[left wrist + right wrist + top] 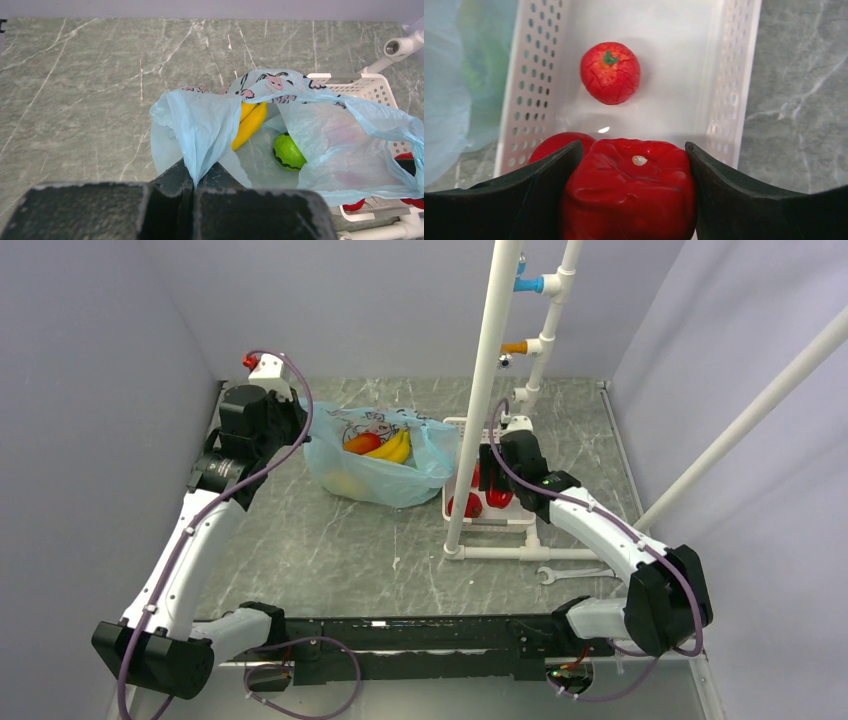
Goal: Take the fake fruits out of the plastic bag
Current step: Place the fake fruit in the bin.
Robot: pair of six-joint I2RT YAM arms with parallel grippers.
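The light-blue plastic bag (380,478) lies open at the table's middle back. My left gripper (194,182) is shut on a fold of its rim (200,130). Inside the bag I see yellow bananas (248,127), a green piece (288,152) and an orange-red piece (361,443). My right gripper (634,160) is shut on a glossy red pepper-like piece (629,195), held over the white slotted basket (729,75). A red round fruit with a green stem (610,73) and another red piece (555,145) lie in the basket.
A white pipe frame (480,400) stands upright just in front of the basket, its base bar (520,553) on the table. A wrench (570,574) lies near my right arm. A slanted white pipe (740,430) crosses the right side.
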